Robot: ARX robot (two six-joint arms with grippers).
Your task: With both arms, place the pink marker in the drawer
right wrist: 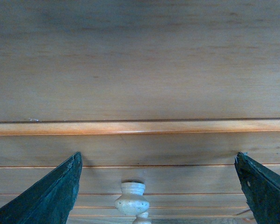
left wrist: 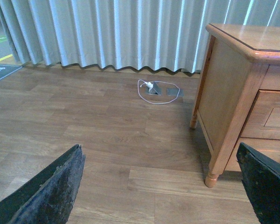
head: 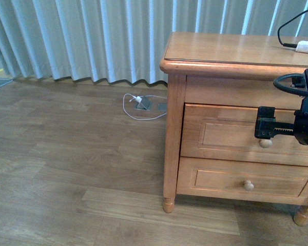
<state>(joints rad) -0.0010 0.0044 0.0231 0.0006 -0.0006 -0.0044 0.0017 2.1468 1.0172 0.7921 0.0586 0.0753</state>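
While drawer (head: 249,134) stands closed, step in hand: opening it.
- Right end effector (head: 265,129): spread, level with front panel, just above round knob (head: 266,143); right wrist view shows knob between spread jaws, untouched.
- Left end effector (left wrist: 158,186): spread, empty, hangs over floor (left wrist: 84,121) beside dresser (left wrist: 224,93).
- Pink marker: not seen in any view; only white charger (head: 307,47) on dresser top.
- Next move calls for: lowering onto knob, pinching, straight pull outward.

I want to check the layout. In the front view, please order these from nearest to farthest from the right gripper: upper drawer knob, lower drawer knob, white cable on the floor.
1. upper drawer knob, just below the right gripper.
2. lower drawer knob, further down.
3. white cable, far left by the curtain.
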